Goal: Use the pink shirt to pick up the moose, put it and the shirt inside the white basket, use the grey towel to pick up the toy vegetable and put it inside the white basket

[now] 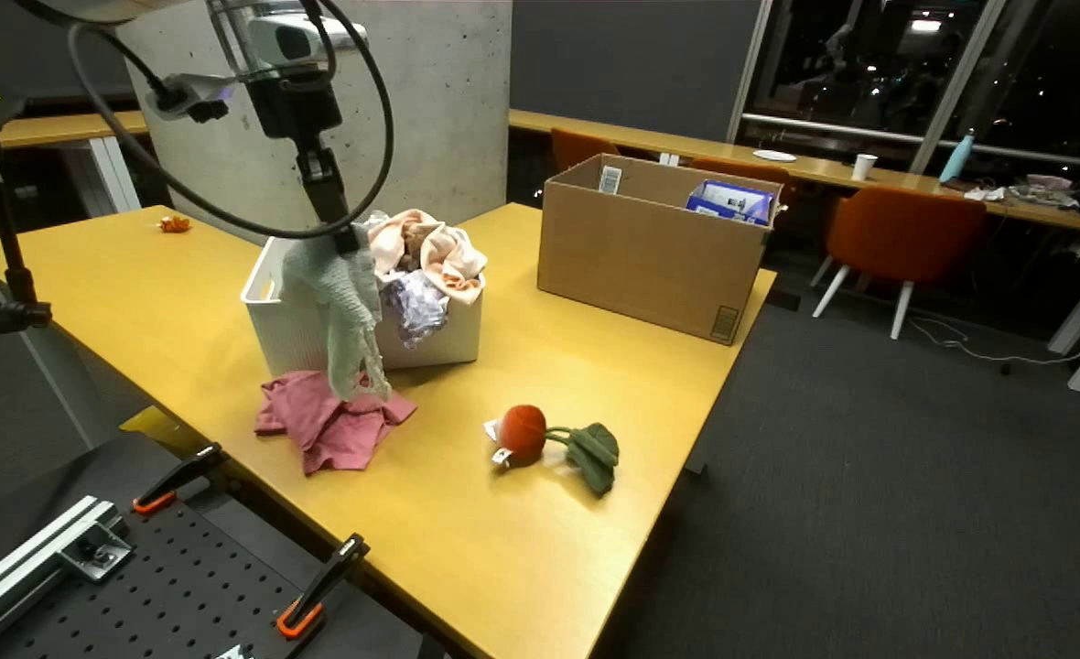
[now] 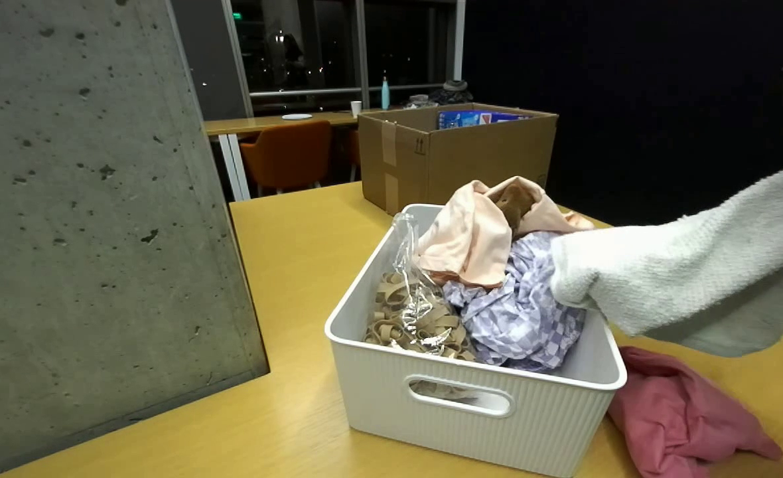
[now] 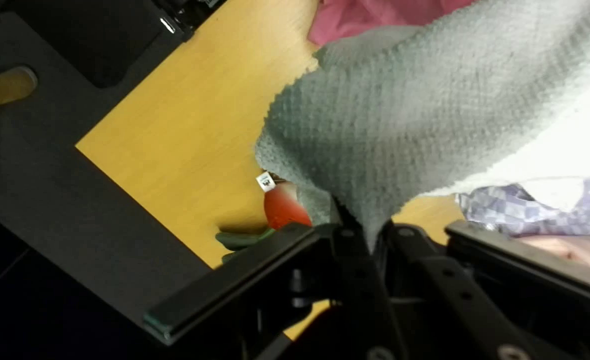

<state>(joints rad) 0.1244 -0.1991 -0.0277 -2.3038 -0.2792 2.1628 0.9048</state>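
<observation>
My gripper [image 1: 343, 236] is shut on the grey towel [image 1: 343, 307], which hangs down beside the white basket [image 1: 444, 339]. In the wrist view the towel [image 3: 400, 110] comes out from between the fingertips [image 3: 367, 232]. The toy vegetable [image 1: 523, 432], red with green leaves, lies on the table, apart from the towel; it is partly hidden in the wrist view [image 3: 282, 207]. The brown moose [image 2: 515, 204] sits wrapped in a pale pink shirt [image 2: 468, 236] on top of the basket's contents. In an exterior view the towel's near corner [image 2: 584, 272] overlaps the basket rim.
A rose-pink cloth [image 1: 334, 426] lies on the table by the basket, below the towel. The basket also holds a purple checked bundle [image 2: 524, 312] and beige straps [image 2: 425, 325] in clear plastic. A cardboard box [image 1: 654, 247] stands at the table's far side. Clamps [image 1: 325, 590] grip the near edge.
</observation>
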